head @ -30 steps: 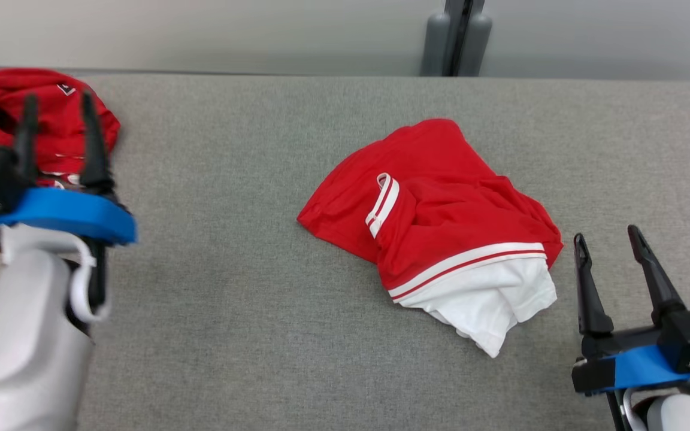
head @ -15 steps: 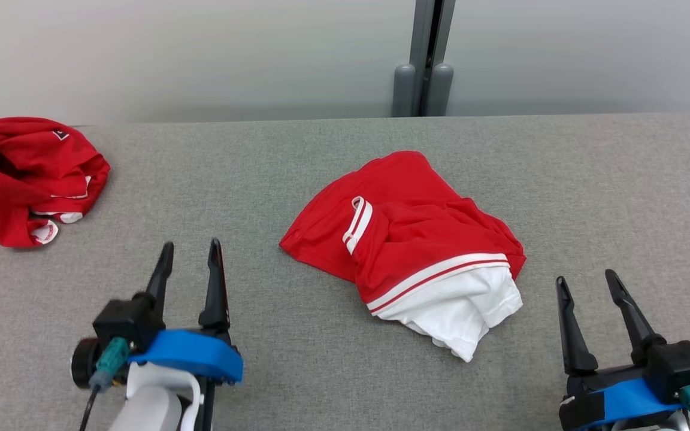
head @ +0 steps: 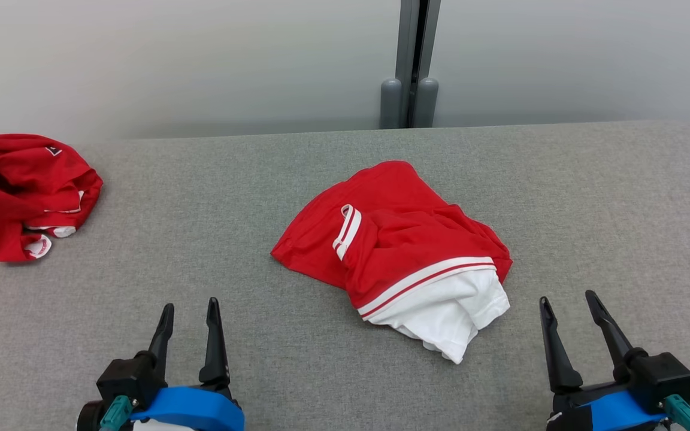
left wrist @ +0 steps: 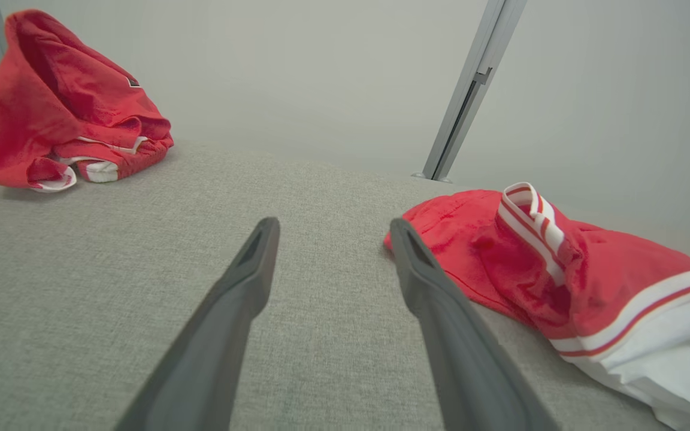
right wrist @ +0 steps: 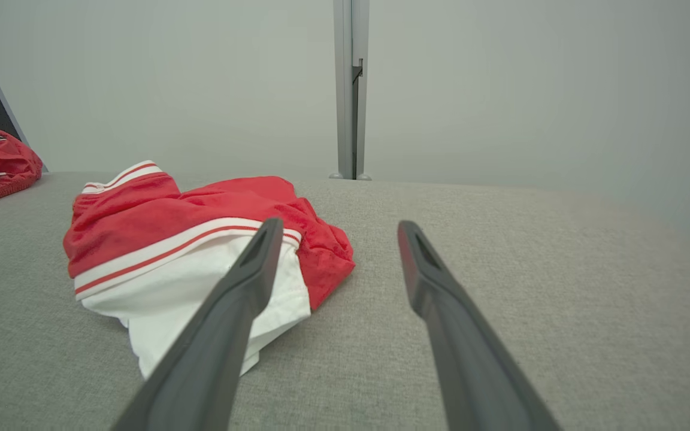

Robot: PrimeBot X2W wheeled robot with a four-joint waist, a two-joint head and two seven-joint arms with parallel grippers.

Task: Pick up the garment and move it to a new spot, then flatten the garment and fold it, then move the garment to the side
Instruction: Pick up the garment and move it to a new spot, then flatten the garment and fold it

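At the middle of the table, the garment lies crumpled, neither flattened nor folded; left pincer and right pincer stand open, empty.

Even soft light, faint shadows, sharp, wrist views wide-angle

Count's two of each: garment and second garment, left gripper and right gripper, one desk.

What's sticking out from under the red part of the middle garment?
White fabric shows below the striped hem of the garment; how far it runs underneath is covered.
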